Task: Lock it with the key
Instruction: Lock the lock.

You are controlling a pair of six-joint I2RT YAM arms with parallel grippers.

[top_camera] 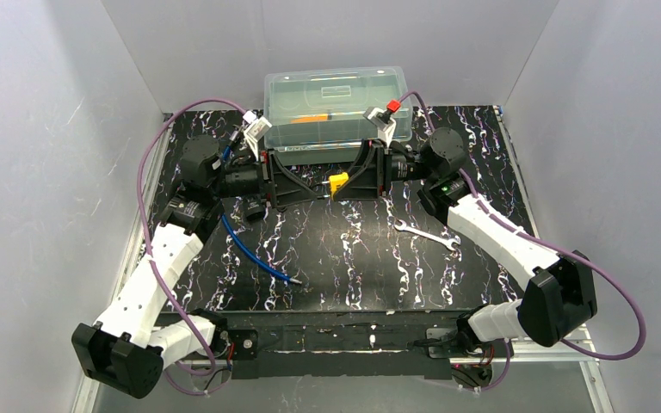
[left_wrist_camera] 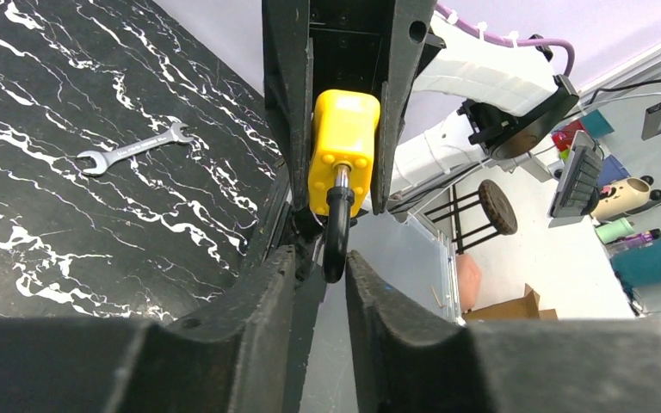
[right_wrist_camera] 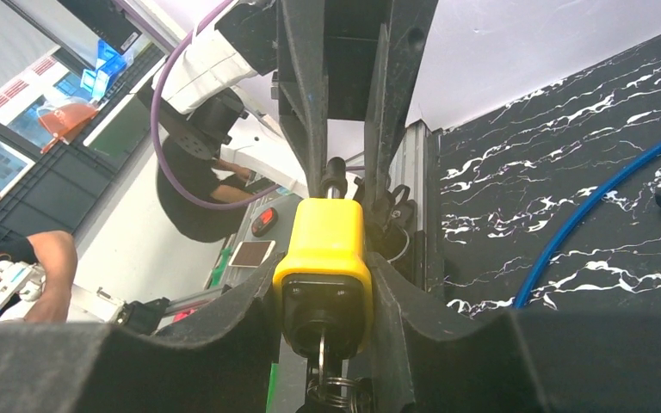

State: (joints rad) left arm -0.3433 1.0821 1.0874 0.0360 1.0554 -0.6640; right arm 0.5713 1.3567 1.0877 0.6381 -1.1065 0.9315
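So the right gripper [right_wrist_camera: 323, 280] clamps the yellow padlock [right_wrist_camera: 323, 254], key [right_wrist_camera: 321, 357] already in at its 6 o'clock. The left gripper [left_wrist_camera: 321, 258] straddles the shackle [left_wrist_camera: 337, 228], grip unclear. Turning's probably still left.

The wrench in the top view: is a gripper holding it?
No, the wrench lies flat on the table, untouched, while the left gripper and the right gripper both close on the yellow padlock.

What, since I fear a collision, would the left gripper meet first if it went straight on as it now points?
The yellow padlock: its black shackle sits between the jaws of the left gripper, and the body, clamped by the right gripper, seems to lie directly ahead.
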